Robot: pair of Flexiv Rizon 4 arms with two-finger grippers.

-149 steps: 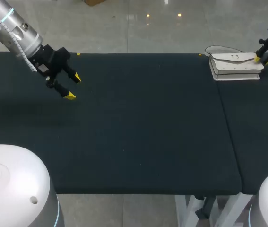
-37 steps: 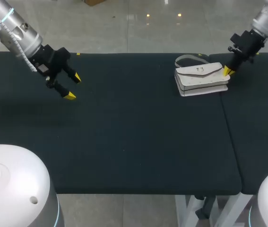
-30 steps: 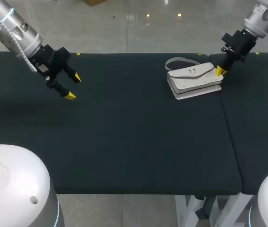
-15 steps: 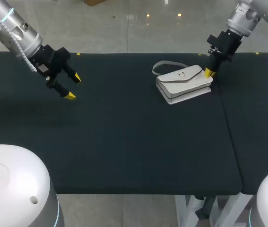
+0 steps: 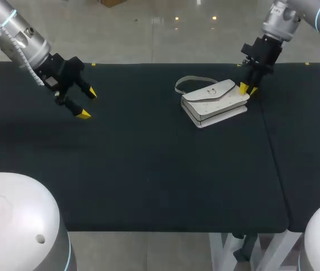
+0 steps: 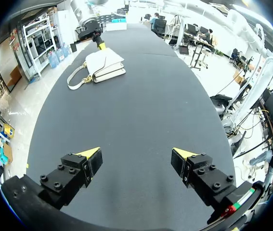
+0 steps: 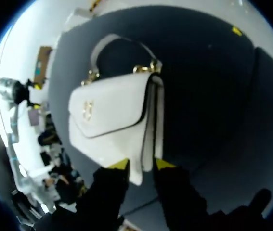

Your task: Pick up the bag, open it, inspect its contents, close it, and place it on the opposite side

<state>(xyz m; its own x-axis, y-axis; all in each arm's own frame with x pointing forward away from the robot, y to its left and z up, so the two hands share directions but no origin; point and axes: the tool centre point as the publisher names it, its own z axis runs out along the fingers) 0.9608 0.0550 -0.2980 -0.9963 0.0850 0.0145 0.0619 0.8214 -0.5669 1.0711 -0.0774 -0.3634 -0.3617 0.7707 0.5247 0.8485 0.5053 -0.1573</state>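
A white handbag (image 5: pixel 213 101) with a gold clasp lies flat on the black table, right of the middle near the far edge, its strap (image 5: pixel 185 84) looped off its left end. My right gripper (image 5: pixel 247 89) points down at the bag's right end. In the right wrist view its yellow tips stand slightly apart with the corner of the bag (image 7: pixel 112 125) between the right gripper (image 7: pixel 141 165). My left gripper (image 5: pixel 86 103) hangs wide open over the far left of the table with nothing in it. From the left wrist view, the bag (image 6: pixel 105 65) is far ahead of the left gripper (image 6: pixel 136 156), with my right gripper (image 6: pixel 98 45) at its far end.
The black table top (image 5: pixel 148 169) has a seam (image 5: pixel 272 147) running front to back just right of the bag. Bare table lies between my left gripper and the bag, and all along the front.
My right arm has dragged the bag leftward along the far edge, from the right section past the seam. Its tips, together before, now stand slightly apart. The left arm has not moved.
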